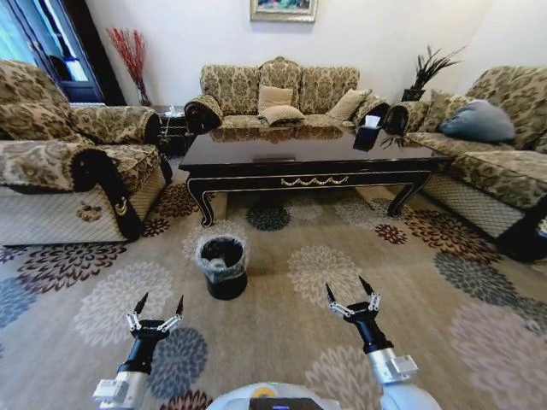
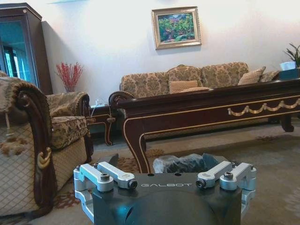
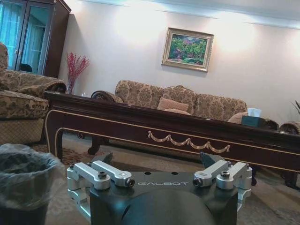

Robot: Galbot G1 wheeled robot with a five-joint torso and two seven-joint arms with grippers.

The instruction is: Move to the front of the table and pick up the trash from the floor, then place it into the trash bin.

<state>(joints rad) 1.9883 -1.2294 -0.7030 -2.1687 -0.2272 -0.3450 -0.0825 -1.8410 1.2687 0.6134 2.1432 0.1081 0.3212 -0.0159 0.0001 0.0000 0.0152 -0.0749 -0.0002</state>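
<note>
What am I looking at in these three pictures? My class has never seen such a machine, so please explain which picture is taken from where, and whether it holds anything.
This is a wheeled robot with two arms, standing on a flowered carpet in a sitting room. The wide picture comes from a camera on its head, looking down at its left gripper and right gripper. The other two come from cameras on each wrist, looking out past the metal fingers. Both grippers are open and hold nothing. Ahead stands the dark table, with sofas around it. A tissue box sits on the table. The trash bin, lined with a plastic bag, stands on the carpet in front of the table.
</note>
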